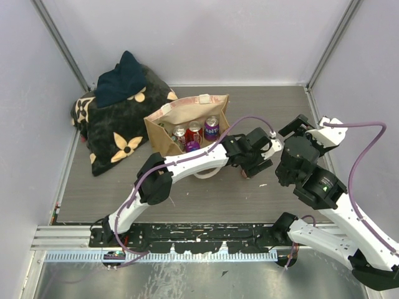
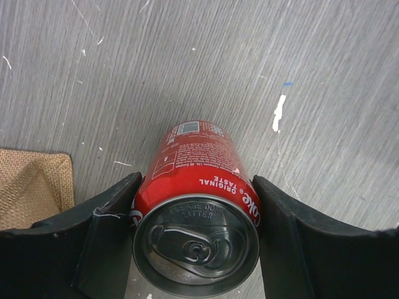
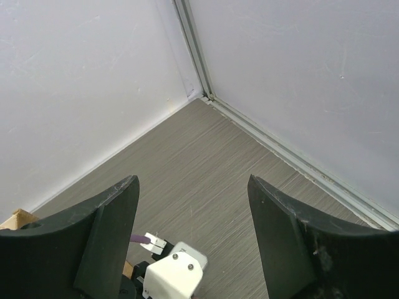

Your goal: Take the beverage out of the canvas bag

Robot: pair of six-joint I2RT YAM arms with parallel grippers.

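A: Where's the drink?

B: The red can [image 2: 193, 159] is out of the canvas bag [image 1: 187, 118]. The left gripper [image 2: 196, 187] has it over the bare table [image 1: 280, 106], just right of the bag, with the jaws clamped against its two sides.

A: Does the overhead camera show that grip?

B: Hardly. From above, the arm's black wrist covers nearly all of the can. Only the left wrist camera shows the silver top with its pull tab, the red label, and a black finger [image 2: 106, 218] pressed on either side. A corner of the bag's tan weave also shows at the left edge of that view.

A: What's left in the bag?

B: The overhead view shows three cans [image 1: 194, 131] standing inside: one silver-topped, one red, one purple. A fourth purple thing [image 1: 192, 146] sits by the near wall; I can't tell what it is.

A: And the other arm?

B: The right gripper [image 3: 193, 180] has its jaws apart with nothing between them. Its camera faces the far corner of the grey walls [image 3: 280, 62].

A: Anything else on the table?

B: One black cushion [image 1: 118, 134] with beige flowers lies left of the bag, touching it, and one dark blue cloth [image 1: 121, 78] is heaped on top of it.
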